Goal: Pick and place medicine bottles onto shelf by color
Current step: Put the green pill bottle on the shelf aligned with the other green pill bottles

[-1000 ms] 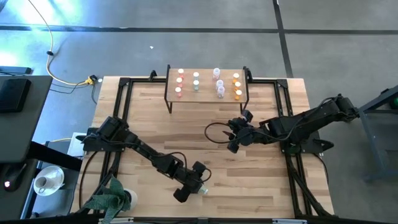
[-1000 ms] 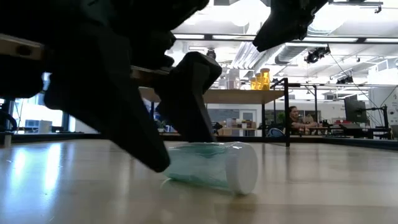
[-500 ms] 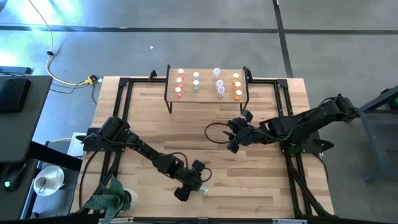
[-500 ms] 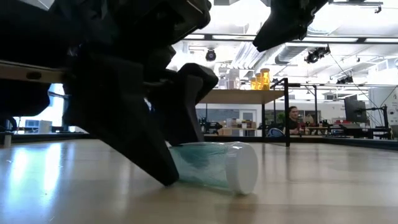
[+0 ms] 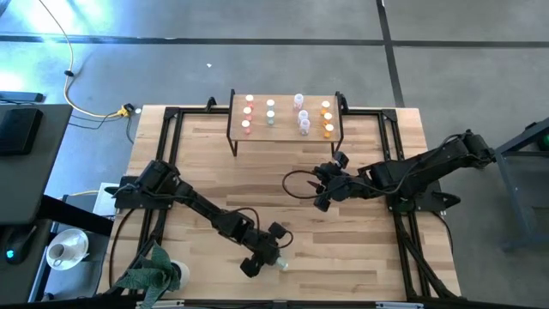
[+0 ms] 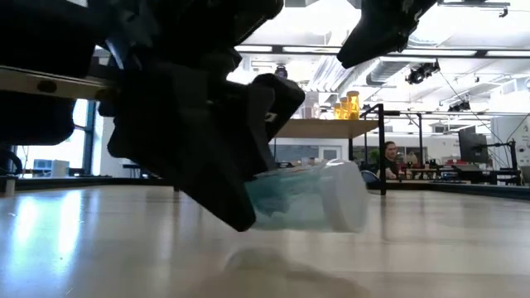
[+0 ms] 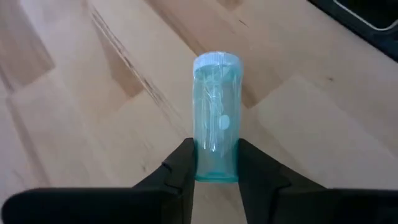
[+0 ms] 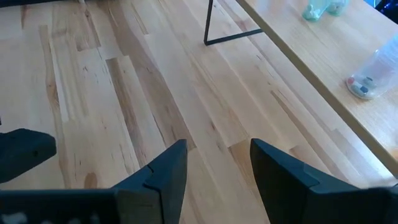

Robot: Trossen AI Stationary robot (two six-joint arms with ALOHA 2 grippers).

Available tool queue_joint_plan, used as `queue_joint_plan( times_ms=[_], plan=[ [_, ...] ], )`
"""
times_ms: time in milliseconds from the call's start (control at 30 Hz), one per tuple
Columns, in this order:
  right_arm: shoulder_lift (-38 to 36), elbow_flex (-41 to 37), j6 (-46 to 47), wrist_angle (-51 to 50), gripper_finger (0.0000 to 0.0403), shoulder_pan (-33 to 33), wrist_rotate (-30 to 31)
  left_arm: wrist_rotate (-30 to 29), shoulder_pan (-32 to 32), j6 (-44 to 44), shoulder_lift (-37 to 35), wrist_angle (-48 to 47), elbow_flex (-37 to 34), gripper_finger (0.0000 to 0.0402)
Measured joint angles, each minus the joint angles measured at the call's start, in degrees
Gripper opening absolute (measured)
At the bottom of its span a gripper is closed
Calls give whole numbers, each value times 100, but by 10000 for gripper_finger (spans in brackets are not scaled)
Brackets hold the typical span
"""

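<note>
Well in front of the shelf (image 5: pixel 286 116), the left gripper (image 7: pixel 216 177) has its fingers closed on the base end of a pale green bottle (image 7: pixel 216 118), probably light, smooth and slippery, while the right gripper (image 8: pixel 217 163) fingers gape empty.

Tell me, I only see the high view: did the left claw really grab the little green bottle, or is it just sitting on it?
Observer: It grabbed it. In the left wrist view the left gripper has its two fingers pressed on either side of the green bottle, near its bottom end.
Operator: Is the bottle on the table?
Observer: No. The low view shows the green bottle lifted clear of the tabletop, lying sideways with a shadow under it.
Operator: Which way is the cap?
Observer: The white cap points away from the gripper.
Operator: What's the other claw doing?
Observer: The right gripper hangs open and empty above the table, near the shelf.
</note>
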Motion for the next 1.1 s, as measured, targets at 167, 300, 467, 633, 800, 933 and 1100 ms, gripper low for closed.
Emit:
queue_joint_plan(
  times_ms=[167,300,467,633,800,933,1100],
  plan=[
    [0,20,-13,19,167,0,-108,368,324,-97,-70,397,-267,88],
    [0,22,-105,79,167,0,-256,756,592,-290,-159,1095,-749,83],
    [0,22,-147,255,167,0,-277,1216,932,-580,-524,2352,-1533,84],
    [-2,24,-377,684,167,-2,-437,1541,1240,-963,-1127,3700,-2523,85],
    [-2,24,-954,1328,167,-3,-869,1584,1470,-1221,-1644,4909,-3396,85],
    [-2,24,-1546,1896,167,-17,-1181,1541,1654,-1376,-1882,5776,-3897,85],
    [-2,24,-2329,2607,167,-19,-1171,1531,1884,-1524,-1951,6908,-4322,86]
  ],
)
